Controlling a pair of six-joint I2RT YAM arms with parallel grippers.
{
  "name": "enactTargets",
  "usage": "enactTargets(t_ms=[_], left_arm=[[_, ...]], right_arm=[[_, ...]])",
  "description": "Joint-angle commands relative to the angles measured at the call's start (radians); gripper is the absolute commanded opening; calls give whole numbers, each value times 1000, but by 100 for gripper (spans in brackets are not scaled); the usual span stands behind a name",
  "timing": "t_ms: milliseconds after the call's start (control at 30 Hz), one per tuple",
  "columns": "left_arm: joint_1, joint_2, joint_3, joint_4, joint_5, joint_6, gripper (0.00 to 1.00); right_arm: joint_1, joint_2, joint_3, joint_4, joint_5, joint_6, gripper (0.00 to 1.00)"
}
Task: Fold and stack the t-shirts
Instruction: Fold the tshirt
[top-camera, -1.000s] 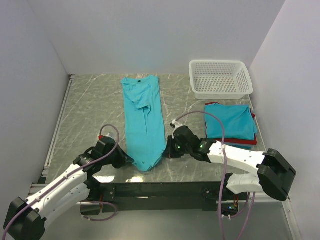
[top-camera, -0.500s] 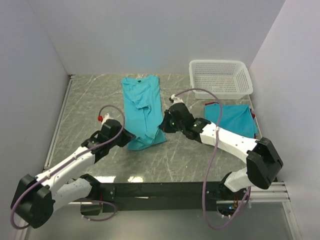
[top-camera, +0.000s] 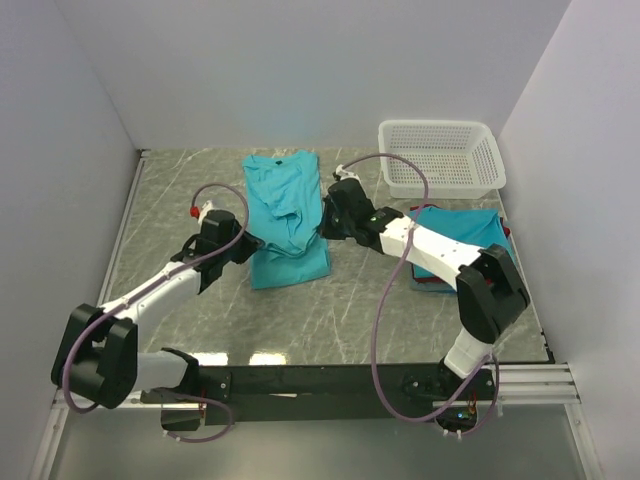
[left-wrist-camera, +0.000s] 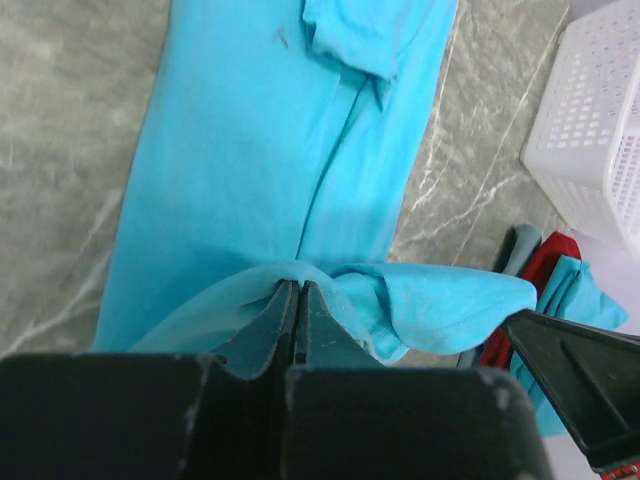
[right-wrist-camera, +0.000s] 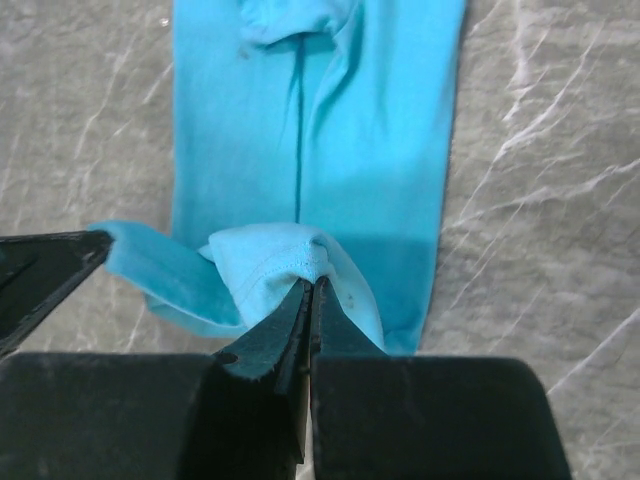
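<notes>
Lab robot cell, from where I sit — plain white panels (top-camera: 300, 70) box in a grey marble-look tabletop (top-camera: 180, 200) on three sides. My two arms (top-camera: 150, 295) bolt to a black rail (top-camera: 320, 380) on an aluminium frame (top-camera: 530, 372) at the near edge.

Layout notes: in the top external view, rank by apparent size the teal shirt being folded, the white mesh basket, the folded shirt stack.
1-2, too alike to rank: teal shirt being folded, white mesh basket.
3: folded shirt stack, partly behind the right arm.
</notes>
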Motion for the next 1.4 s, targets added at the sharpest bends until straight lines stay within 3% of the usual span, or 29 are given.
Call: enactTargets(t_ms=[0,733,1267,1367], left_arm=[[25,27,57,110,42,42,0],[108,318,222,94,62,98,0],[133,390,245,97,1,105,0],[140,410,246,110,10,111,0]], right_arm=[[-23,29,63,-6,-5,-24,0],[-120,282,256,-20,-100,-36,0],[-146,397,349,-20,-138,-35,2],[-152,414,372,-24,-146,-38,7]])
